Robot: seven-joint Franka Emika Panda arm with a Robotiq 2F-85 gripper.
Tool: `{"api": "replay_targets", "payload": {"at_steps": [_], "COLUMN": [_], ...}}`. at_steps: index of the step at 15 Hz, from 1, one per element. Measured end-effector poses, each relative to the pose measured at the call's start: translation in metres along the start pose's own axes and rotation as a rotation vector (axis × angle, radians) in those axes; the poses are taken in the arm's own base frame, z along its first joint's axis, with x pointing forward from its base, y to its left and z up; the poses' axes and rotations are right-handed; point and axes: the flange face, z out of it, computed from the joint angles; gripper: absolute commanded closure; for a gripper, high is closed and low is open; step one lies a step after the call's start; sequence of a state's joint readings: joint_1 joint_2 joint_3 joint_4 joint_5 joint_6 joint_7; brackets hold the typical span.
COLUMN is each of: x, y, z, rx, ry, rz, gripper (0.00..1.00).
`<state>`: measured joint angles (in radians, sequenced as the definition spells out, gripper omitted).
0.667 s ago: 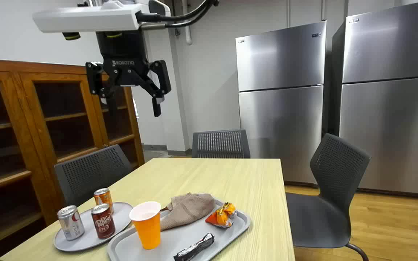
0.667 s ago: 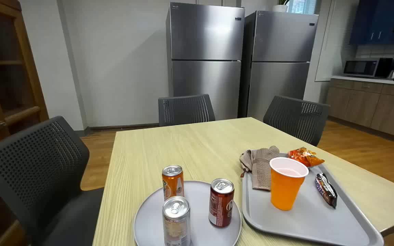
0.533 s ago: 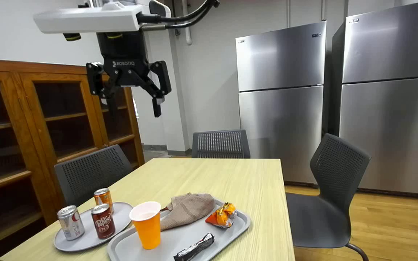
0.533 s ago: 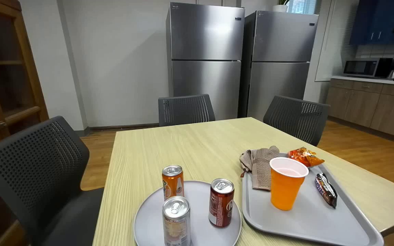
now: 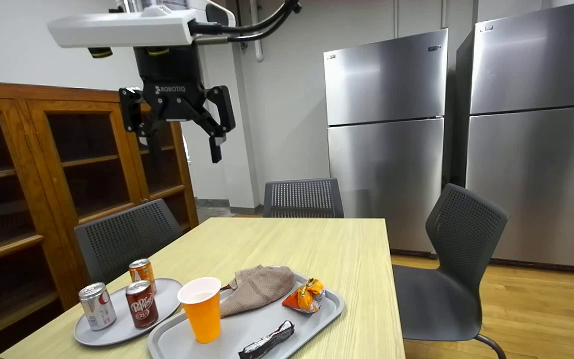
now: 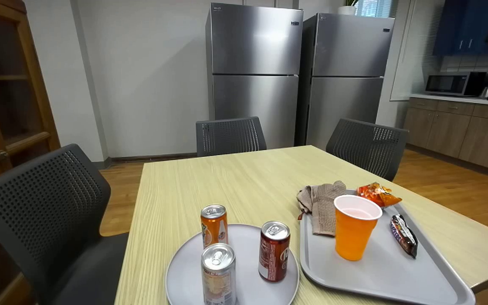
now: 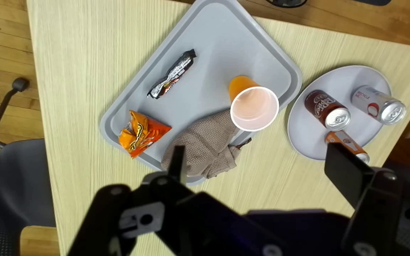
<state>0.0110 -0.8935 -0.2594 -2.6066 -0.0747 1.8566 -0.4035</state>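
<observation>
Claw point(image 5: 185, 156) (spread wide) hangs above an upright, mouth-up orange cup point(image 5: 205, 316).

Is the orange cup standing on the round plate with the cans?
No, in an exterior view the cup stands on the tray, beside the plate.

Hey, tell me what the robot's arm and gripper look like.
The arm has smooth white casing, with a flat white bar across the wrist and thick black cables curving away. The gripper is black with angular, jointed jaws and white ROBOTIQ lettering. Small yellow-green bands show on dark parts beneath the bar. The rest of the arm is out of frame.
</observation>
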Motion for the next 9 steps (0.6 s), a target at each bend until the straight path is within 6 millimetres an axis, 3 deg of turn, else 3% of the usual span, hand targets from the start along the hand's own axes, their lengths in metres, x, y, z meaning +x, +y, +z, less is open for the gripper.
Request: {"api": "replay_targets", "payload": {"at_steps": [9], "x": [0.019], "y": [-0.018], "z": [0.024], "rx": [0.095], "ry": [-0.039], "rz": [-0.018], "gripper": [0.0]}}
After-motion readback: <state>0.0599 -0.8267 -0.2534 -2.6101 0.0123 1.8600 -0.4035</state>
